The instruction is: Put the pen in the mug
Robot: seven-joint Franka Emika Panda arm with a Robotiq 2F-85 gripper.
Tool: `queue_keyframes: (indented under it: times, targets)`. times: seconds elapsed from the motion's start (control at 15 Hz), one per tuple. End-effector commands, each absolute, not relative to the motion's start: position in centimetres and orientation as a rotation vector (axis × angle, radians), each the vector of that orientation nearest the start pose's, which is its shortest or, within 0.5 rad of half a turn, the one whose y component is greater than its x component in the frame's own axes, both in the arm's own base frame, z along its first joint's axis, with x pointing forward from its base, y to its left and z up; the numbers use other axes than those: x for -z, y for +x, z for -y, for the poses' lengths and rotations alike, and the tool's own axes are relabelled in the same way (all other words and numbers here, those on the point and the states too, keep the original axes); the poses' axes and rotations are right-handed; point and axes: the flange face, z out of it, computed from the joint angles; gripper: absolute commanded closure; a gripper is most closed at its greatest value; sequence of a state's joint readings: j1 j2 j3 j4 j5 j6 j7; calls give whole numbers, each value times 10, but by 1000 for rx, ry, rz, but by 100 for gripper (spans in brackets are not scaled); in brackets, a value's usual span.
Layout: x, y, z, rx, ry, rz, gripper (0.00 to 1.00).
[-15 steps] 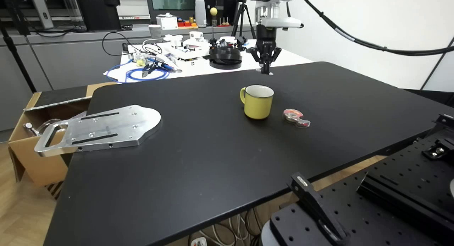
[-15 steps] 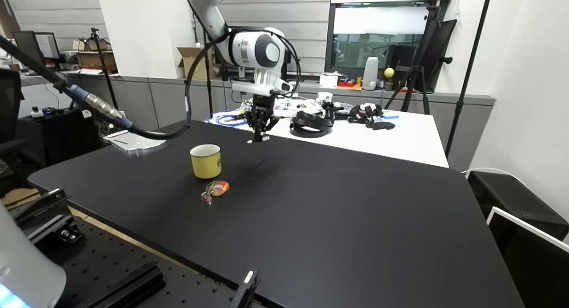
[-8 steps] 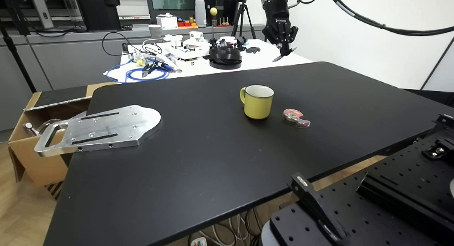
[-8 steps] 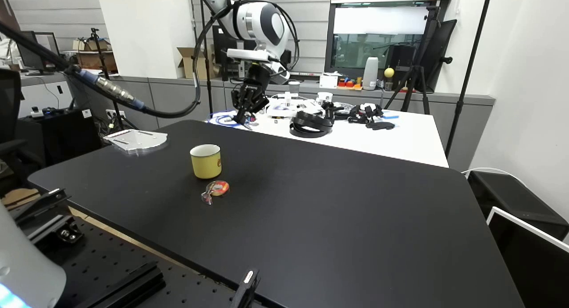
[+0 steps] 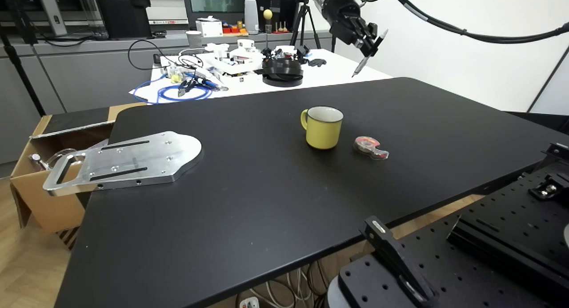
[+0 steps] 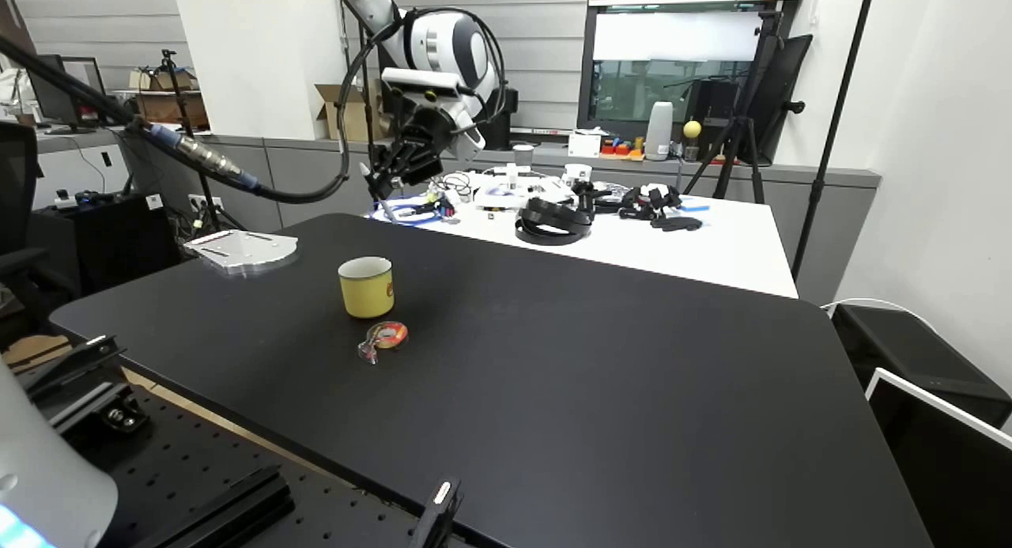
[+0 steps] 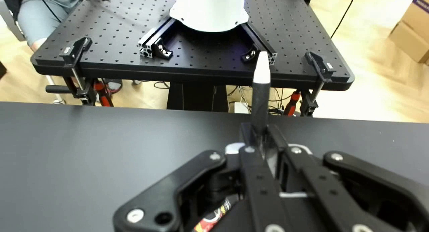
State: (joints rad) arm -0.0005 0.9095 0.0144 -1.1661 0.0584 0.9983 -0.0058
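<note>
Seeing, in an exterior view, a squat mug (image 5: 323,132) in smooth yellow-green, with a dark rim, a pale whitish inside and a looped handle to the picture's left, upright on a matte black table (image 5: 249,237). Noting just beside it, apart, a tape roll (image 5: 371,147) in a clear plastic holder, and farther left a silvery metal plate (image 5: 133,159) with rounded nose, two slots and drilled holes, jutting past the table's edge over a cardboard box (image 5: 51,212). Finding the pen (image 5: 362,66) aloft, well apart from the mug, slim, tapered at both ends, clasped by the black gripper (image 5: 370,49), with a long axis slanting from upper right to lower left. Spotting, in an exterior view, a reddish mark on the mug, a silvery cable connector (image 6: 207,156) off to the left, and a cluttered white table (image 6: 731,255) beyond the black one. Seeing the pen (image 6: 388,211) tilted there too, from upper left to lower right. Looking, in the wrist view, at the gripper narrowed tight onto a dark grey barrel, with a white cone-shaped end pointing up the picture, toward a black board (image 7: 115,27) dotted with holes and a white robot base (image 7: 211,9)
</note>
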Motion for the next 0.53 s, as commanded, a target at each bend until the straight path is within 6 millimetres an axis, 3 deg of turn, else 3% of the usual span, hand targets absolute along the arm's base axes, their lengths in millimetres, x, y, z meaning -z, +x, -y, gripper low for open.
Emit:
queue_keyframes:
  times: [0.0, 0.47]
  targets:
    - [-205, 632, -32, -1653, -2566, 73, 97]
    - [-173, 633, -60, -1732, -2449, 113, 97]
